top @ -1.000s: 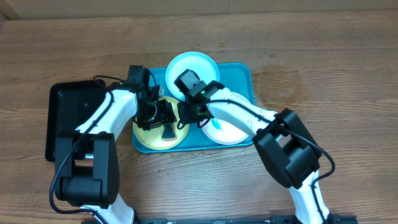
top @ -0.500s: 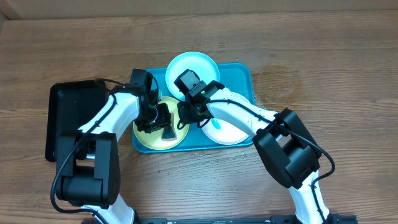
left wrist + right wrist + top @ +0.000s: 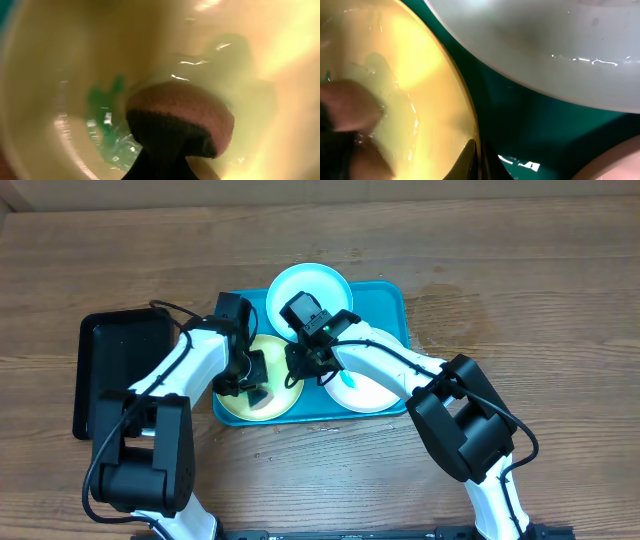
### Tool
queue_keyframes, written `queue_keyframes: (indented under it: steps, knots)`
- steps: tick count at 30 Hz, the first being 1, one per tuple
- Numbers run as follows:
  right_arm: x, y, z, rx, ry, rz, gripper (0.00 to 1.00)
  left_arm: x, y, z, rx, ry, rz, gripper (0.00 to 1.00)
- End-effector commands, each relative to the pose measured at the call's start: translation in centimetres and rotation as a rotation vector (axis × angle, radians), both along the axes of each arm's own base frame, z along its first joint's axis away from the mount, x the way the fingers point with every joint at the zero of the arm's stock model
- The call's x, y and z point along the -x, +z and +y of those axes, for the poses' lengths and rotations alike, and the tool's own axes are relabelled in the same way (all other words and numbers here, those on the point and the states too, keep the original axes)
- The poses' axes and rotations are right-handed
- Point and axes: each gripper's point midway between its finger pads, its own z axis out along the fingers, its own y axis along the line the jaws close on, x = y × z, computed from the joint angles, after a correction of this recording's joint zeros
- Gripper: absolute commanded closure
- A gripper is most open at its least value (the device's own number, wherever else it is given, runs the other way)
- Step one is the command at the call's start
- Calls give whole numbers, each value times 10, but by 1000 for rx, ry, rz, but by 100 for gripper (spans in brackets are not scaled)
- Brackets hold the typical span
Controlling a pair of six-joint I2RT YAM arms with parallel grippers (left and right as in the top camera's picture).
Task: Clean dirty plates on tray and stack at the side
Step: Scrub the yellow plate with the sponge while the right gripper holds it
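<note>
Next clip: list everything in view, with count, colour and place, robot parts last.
table: one, brown wood, under everything
tray: one, turquoise, mid-table
black tray: one, black, left of the turquoise tray
light blue plate: one, light blue, tray's far side
yellow-green plate: one, green-smeared, tray's near left
white plate: one, green-smeared, tray's near right
sponge: one, brown over dark, on the yellow-green plate
left claw: one, black, shut on the sponge
right claw: one, black, shut on the yellow-green plate's rim

Overhead looks straight down; both wrist views crowd the yellow-green plate (image 3: 420, 75).
</note>
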Motion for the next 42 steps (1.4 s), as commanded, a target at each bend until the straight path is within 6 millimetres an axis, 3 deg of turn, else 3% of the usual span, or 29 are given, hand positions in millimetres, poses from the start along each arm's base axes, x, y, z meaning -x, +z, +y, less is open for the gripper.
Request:
queue_keyframes:
  steps: [1,5,10,18,23,27,32,38,42]
  knots:
    - [-2,-5,0,17,4,0,96,-1,4,53,-285,30,-20,96]
    - [-3,-5,-1,17,2,1,96,-11,14,62,-347,40,-52,96]
    - [-3,-5,-1,17,1,1,96,-35,35,55,-312,49,-113,96]
    - [-3,-5,-1,17,1,0,96,-64,36,-27,156,10,-199,96]
    - [-3,-5,-1,17,1,0,96,-56,18,-40,241,44,-162,96]
    - [-3,-5,-1,18,1,1,96,-51,2,-23,162,65,-124,96]
    - [-2,-5,-2,20,2,3,96,-39,-1,30,-75,123,-87,96]
    - [-3,-5,-2,19,0,2,96,-13,7,87,-346,158,-2,96]
    - [-4,-5,-4,19,-5,3,96,-14,21,98,-404,161,6,96]
